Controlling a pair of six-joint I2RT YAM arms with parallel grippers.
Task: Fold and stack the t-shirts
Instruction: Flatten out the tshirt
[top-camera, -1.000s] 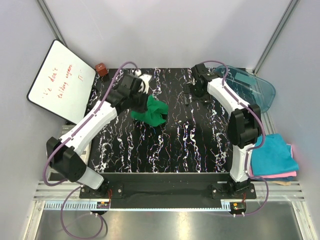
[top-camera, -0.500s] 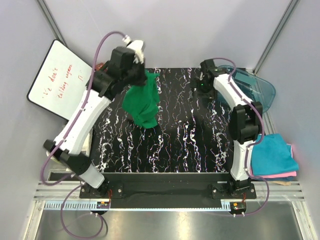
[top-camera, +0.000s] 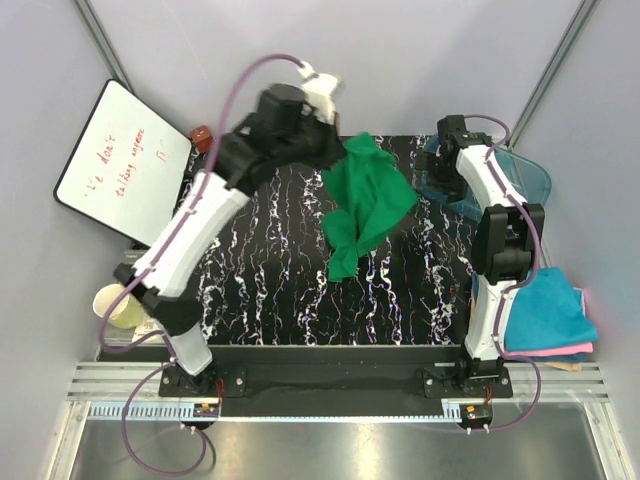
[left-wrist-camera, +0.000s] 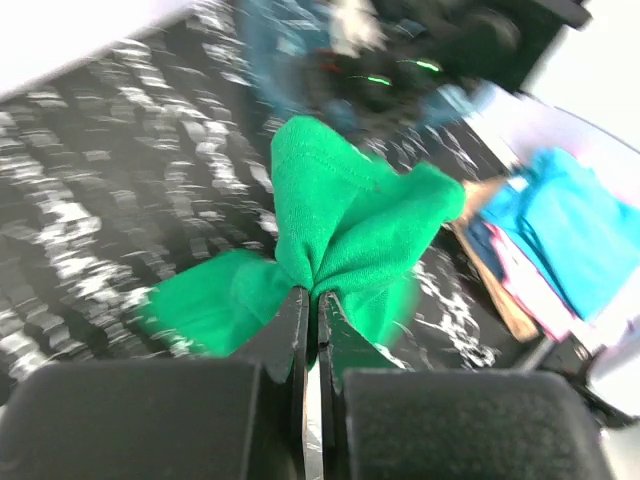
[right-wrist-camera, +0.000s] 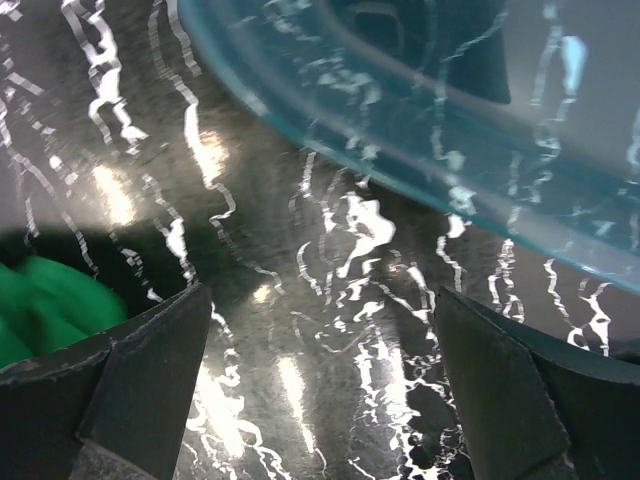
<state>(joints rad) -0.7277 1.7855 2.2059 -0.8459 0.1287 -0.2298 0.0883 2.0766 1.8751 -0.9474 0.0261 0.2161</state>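
A bright green t-shirt (top-camera: 365, 200) hangs crumpled in the air over the back middle of the black marbled table (top-camera: 270, 290). My left gripper (top-camera: 335, 150) is shut on a bunched fold of it; in the left wrist view the jaws (left-wrist-camera: 312, 295) pinch the green cloth (left-wrist-camera: 340, 225) tightly. My right gripper (top-camera: 440, 172) stands open just above the table beside the tub, nothing between its fingers (right-wrist-camera: 150, 370); a bit of green cloth (right-wrist-camera: 40, 300) shows at its left. Folded t-shirts are stacked off the table's right edge: teal-blue (top-camera: 545, 310) on top, pink (top-camera: 560, 351) beneath, tan at the bottom.
A clear teal plastic tub (top-camera: 505, 175) lies at the back right, right by my right gripper (right-wrist-camera: 320, 330). A whiteboard (top-camera: 120, 170) leans at the back left with a small red-brown object (top-camera: 203, 135) next to it. A pale yellow cup (top-camera: 120, 308) sits left of the table.
My left arm has lifted the green t-shirt off the table's left part and swung it up and to the right. My right gripper has moved right, toward the tub.
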